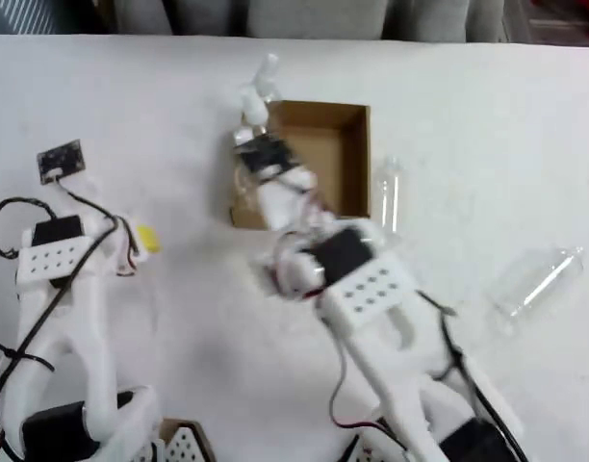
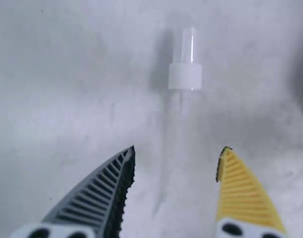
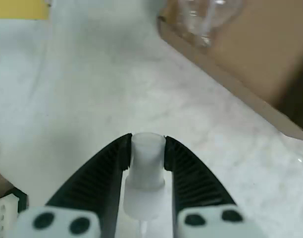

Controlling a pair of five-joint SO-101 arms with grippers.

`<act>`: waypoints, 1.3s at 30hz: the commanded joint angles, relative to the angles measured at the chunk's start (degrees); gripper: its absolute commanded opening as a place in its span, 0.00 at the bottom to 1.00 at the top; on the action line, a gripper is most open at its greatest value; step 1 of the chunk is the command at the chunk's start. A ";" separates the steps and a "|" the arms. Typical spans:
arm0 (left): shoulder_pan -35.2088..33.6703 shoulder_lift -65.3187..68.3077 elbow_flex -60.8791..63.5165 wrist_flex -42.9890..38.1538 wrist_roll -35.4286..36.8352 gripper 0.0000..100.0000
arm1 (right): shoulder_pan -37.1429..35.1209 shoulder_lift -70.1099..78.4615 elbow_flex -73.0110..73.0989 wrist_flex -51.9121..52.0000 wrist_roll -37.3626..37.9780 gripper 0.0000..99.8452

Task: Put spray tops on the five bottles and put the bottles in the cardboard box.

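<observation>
A white spray top (image 2: 185, 75) with a clear cap and a thin tube lies flat on the white table, just ahead of my left gripper (image 2: 178, 148). That gripper is open, its grey and yellow fingers apart and nothing between them. My right gripper (image 3: 147, 138) is shut on another white spray top (image 3: 146, 168). From above, the right gripper (image 1: 259, 96) hangs at the near left corner of the cardboard box (image 1: 323, 159). A clear bottle (image 3: 206, 12) shows at the box's rim (image 3: 250, 54). The left gripper (image 1: 139, 245) sits low at the table's left.
Two clear bottles lie on the table right of the box, one (image 1: 391, 192) close beside its wall and one (image 1: 540, 279) farther toward the right edge. A small dark board (image 1: 61, 160) with a cable lies at the far left.
</observation>
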 commanded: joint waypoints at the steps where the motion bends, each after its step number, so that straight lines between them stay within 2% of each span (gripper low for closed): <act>1: -1.27 -0.13 -0.79 -1.49 -0.26 0.26 | -5.58 6.55 -2.46 -6.81 -2.99 0.02; 5: -1.27 -0.04 -0.79 -1.49 -0.26 0.26 | -9.10 16.84 -2.73 -14.73 -6.15 0.03; 8: -1.27 0.04 -0.70 -1.49 -0.26 0.26 | -9.45 21.85 -3.43 -17.10 -6.15 0.12; 11: -0.92 -0.04 -0.62 -1.49 -0.26 0.26 | -8.92 21.23 -5.89 -12.88 -5.98 0.20; 18: 2.95 -0.31 -0.70 -0.97 -0.09 0.26 | -1.19 7.34 -10.55 3.30 0.97 0.21; 24: 12.35 -5.49 -0.79 3.87 8.62 0.26 | 13.32 -3.12 -8.88 8.92 3.25 0.20; 27: 17.01 -11.56 -0.26 5.89 8.79 0.26 | 17.27 -5.14 -6.15 8.92 3.16 0.20; 31: 27.12 -16.66 2.37 8.70 8.79 0.26 | 19.56 -5.49 -3.25 6.02 2.81 0.20; 35: 38.90 -17.36 10.46 4.84 9.14 0.26 | 19.65 -5.49 -0.88 3.65 3.16 0.20; 39: 41.10 -17.45 15.91 -2.81 9.14 0.26 | 19.65 -5.93 -0.70 3.65 3.25 0.20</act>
